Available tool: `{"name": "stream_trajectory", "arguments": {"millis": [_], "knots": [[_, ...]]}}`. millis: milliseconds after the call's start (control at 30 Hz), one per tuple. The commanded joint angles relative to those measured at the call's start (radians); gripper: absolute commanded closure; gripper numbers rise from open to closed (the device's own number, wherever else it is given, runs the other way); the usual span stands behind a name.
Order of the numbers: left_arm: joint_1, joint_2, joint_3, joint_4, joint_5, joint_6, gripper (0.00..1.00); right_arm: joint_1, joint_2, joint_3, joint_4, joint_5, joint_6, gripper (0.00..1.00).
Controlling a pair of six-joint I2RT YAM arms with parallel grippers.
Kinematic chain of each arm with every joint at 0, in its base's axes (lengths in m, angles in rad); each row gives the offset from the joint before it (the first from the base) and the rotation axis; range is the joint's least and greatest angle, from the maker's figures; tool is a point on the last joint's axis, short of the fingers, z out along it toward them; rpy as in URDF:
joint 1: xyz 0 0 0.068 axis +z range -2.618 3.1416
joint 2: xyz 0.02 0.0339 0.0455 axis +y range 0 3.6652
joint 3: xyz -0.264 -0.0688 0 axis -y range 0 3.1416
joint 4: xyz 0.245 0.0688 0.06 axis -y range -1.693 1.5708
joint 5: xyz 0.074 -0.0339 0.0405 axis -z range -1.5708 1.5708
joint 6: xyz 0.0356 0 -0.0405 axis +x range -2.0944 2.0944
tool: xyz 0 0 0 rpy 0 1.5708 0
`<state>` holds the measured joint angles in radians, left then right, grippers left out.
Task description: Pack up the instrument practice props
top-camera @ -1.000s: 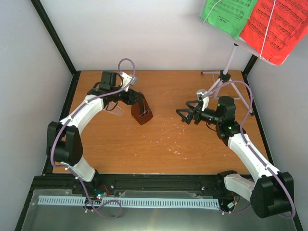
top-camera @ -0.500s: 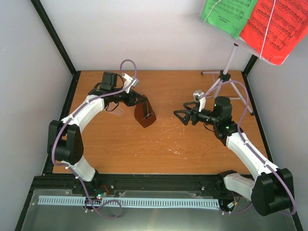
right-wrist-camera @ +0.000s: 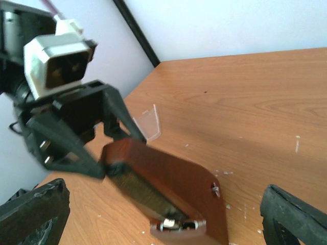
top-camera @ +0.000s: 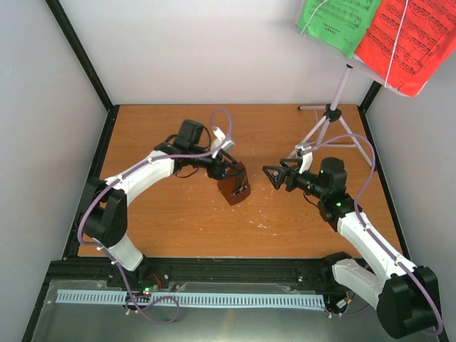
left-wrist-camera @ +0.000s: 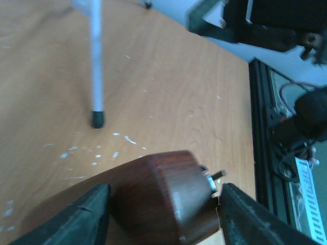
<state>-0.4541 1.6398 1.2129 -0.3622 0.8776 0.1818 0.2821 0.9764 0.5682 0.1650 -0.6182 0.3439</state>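
The left pincer [left-wrist-camera: 164, 193] grasps a dark brown, pyramid-shaped wooden metronome [top-camera: 235, 189] by its narrow end, holding it tilted over the middle of the orange-brown wooden counter [top-camera: 171, 228]. Just beside it, the right pincer [top-camera: 270, 177] faces the metronome, spread wide and holding nothing. At the far right corner, a tall white tripod music stand [top-camera: 340, 89] carries a green music sheet [top-camera: 340, 21] and a red music sheet [top-camera: 410, 43].

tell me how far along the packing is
Done: nothing looks packed. In hand: the left gripper grips the tilted metronome, the open right gripper facing it; its clear cover lies off on the table. Left: the music stand stands upright with green sheet and red sheet on it.
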Motion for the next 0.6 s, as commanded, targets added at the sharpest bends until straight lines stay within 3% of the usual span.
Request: {"name": "stream_trajectory", "arguments": {"millis": [0,200,500,567], "knots": [[-0.097,0.030,-0.022,-0.006,-0.030,0.012,0.37,0.008,-0.051,-0.045,0.043,0.112,0.099,0.00],[-0.106,-0.093,-0.071,0.151,-0.026,-0.067,0.24,0.009,-0.064,-0.049,-0.057,0.248,0.132,0.00],[-0.104,-0.304,-0.162,0.308,-0.145,-0.217,0.20,0.009,0.010,-0.035,-0.086,0.168,0.143,0.00],[-0.104,-0.355,-0.211,0.363,-0.261,-0.341,0.09,0.009,0.038,-0.031,-0.113,0.170,0.143,0.01]]}}
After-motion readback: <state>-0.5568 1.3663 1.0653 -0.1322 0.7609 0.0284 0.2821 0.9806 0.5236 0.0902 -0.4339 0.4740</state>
